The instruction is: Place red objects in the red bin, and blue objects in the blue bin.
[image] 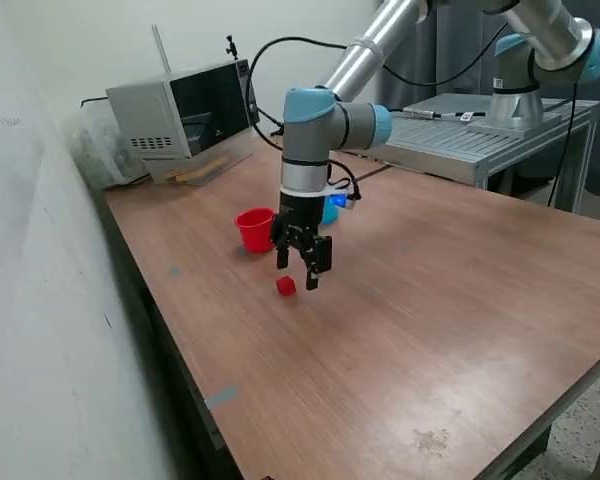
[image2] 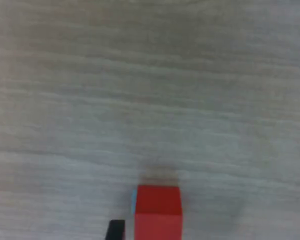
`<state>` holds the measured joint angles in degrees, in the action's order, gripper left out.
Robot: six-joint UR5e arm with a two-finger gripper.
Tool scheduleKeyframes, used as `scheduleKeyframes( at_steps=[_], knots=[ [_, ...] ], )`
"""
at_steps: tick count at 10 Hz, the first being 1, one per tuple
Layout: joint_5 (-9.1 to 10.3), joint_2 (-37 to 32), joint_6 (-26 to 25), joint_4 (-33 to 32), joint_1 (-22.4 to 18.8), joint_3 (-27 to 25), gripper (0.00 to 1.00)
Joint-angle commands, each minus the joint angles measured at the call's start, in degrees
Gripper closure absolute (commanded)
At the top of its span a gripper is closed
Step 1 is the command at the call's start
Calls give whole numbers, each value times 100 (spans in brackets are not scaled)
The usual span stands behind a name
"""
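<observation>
Right under the wrist camera sits one red cube on the bare bench, with a thin bit of blue showing at its edge that you cannot make out. Your fingers hang just above it, spread wide and holding nothing, one dark tip on each side. The red cup waits near, toward the exterior view's left, and the blue cup peeks out behind the arm. You look ready to pick up the cube. Next, go straight down, squeeze it, then carry it to the red cup.
</observation>
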<state>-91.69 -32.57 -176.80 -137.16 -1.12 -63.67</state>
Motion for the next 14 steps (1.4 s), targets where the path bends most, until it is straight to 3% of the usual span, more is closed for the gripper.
scheduleKeyframes(
  at_steps=[1,7,8,9,14],
  knots=[
    [37,119,5,-205,120,47,0],
    [55,277,49,-249,349,65,0],
    [133,277,58,-249,340,39,100],
    [204,277,67,-249,340,12,100],
    [204,269,119,-249,323,-14,100]
  ],
)
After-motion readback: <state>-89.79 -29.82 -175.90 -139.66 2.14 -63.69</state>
